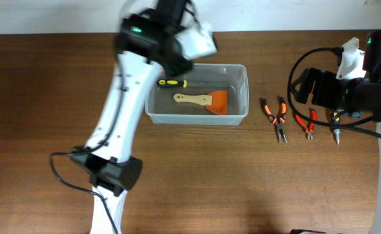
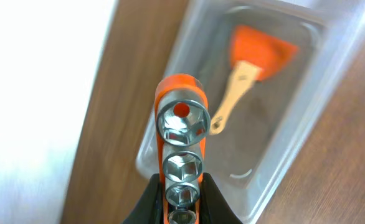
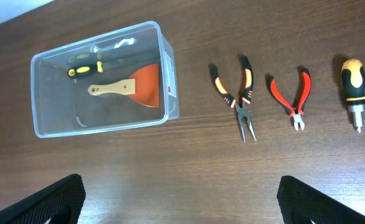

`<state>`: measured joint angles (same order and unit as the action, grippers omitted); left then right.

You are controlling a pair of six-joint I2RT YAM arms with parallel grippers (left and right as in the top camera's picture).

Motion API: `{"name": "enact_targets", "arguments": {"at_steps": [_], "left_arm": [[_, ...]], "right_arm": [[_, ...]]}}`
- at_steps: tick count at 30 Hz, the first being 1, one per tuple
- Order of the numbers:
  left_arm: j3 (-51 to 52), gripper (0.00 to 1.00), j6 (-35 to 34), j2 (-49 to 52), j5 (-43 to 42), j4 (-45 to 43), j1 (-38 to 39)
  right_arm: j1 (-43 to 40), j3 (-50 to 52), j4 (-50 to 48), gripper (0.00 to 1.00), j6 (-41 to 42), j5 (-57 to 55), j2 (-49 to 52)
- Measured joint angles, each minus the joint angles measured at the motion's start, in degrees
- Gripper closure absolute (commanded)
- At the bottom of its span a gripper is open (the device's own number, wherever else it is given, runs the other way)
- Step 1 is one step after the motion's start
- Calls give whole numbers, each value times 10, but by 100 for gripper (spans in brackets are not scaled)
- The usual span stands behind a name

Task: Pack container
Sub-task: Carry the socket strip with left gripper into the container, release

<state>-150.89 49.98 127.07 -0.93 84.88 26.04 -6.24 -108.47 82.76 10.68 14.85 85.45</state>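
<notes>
The clear plastic container (image 1: 197, 119) stands mid-table and holds a scraper (image 1: 203, 100) with an orange blade and wooden handle, and a yellow-and-black screwdriver (image 1: 172, 82). My left gripper (image 2: 182, 186) is shut on an orange rail of steel sockets (image 2: 181, 121), held above the container's (image 2: 307, 118) left end, with the scraper (image 2: 241, 81) below it. My right gripper (image 3: 182, 193) is open and empty, high over the table right of the container (image 3: 58, 127).
To the right of the container lie long-nose pliers (image 1: 278, 117), small red cutters (image 1: 306, 123) and a stubby orange-and-black screwdriver (image 1: 337, 127) in a row. The right wrist view also shows them (image 3: 240, 96). The left arm's base stands at the front left.
</notes>
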Motion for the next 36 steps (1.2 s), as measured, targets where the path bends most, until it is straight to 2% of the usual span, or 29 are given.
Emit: {"name": "enact_targets", "arguments": {"at_steps": [6, 10, 14, 16, 20, 27, 32, 36], "left_arm": [[111, 95, 105, 14, 1, -30, 40], [180, 96, 133, 48, 5, -81, 45], [224, 96, 144, 85, 24, -96, 43], [243, 94, 148, 91, 28, -114, 41], [268, 78, 152, 91, 29, -147, 32], [290, 63, 153, 91, 24, -158, 5], [286, 61, 114, 91, 24, -157, 2], [254, 59, 53, 85, 23, -156, 2]], "right_arm": [[0, 0, 9, 1, 0, 0, 0], [0, 0, 14, 1, 0, 0, 0], [0, 0, 22, 1, 0, 0, 0], [0, 0, 25, 1, 0, 0, 0], [0, 0, 26, 1, 0, 0, 0], [0, 0, 26, 1, 0, 0, 0], [0, 0, 29, 1, 0, 0, 0], [0, 0, 32, 1, -2, 0, 0]]}}
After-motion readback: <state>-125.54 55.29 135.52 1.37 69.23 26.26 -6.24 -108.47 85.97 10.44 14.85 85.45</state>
